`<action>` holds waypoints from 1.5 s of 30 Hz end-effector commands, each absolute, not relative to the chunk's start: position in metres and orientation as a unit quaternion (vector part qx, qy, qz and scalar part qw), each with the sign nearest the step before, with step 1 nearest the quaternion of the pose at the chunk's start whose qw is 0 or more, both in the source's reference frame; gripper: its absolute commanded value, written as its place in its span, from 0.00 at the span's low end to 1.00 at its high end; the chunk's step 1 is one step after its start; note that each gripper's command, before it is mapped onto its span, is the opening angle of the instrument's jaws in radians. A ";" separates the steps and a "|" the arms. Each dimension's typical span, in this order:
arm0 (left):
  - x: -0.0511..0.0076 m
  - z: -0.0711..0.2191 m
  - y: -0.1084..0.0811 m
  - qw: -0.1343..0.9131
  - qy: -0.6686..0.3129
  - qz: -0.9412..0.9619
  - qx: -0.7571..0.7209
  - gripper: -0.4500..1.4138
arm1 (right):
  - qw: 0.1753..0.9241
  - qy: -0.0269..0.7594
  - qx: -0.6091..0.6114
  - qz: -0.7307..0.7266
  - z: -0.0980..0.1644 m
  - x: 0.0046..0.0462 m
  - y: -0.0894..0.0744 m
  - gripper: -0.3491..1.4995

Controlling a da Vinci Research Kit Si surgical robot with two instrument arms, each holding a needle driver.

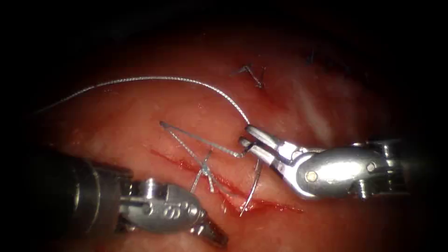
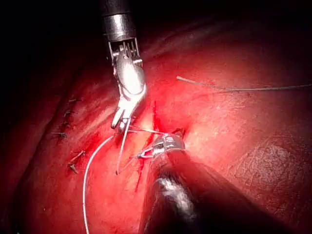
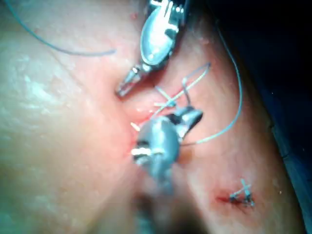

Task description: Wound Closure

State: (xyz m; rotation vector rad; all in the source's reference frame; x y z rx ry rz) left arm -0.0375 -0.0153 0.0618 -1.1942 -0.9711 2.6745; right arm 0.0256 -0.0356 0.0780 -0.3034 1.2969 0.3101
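My right tool comes in from the right, its jaws parted at the curved needle near its thread end. The needle hangs down from the jaws, and its point rests at the red cut. I cannot tell whether the point is in the tissue. The thread arcs from the jaws up and off to the left. A tied stitch with long tails crosses the cut left of the needle. My left tool lies low on the left, jaws shut and holding nothing. The left wrist view has the needle dangling from the right tool.
An older knotted stitch with short cut ends sits farther back on the tissue. Red fluid lines the cut. The left tool's dark shaft covers the lower left. Several earlier stitches line the tissue in the left wrist view.
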 end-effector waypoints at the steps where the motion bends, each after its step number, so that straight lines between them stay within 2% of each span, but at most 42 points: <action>1: -0.0381 0.062 -0.015 0.029 -0.313 0.867 -0.387 0.00 | 0.774 0.600 -0.140 0.143 0.078 0.0262 -0.036 0.00; 33: -0.0380 0.063 -0.017 0.026 -0.307 0.863 -0.401 0.00 | 0.789 0.571 -0.174 0.146 0.079 0.0248 -0.034 0.00; 45: -0.0380 0.063 -0.017 0.027 -0.307 0.863 -0.401 0.00 | 0.791 0.574 -0.165 0.133 0.079 0.0256 -0.035 0.00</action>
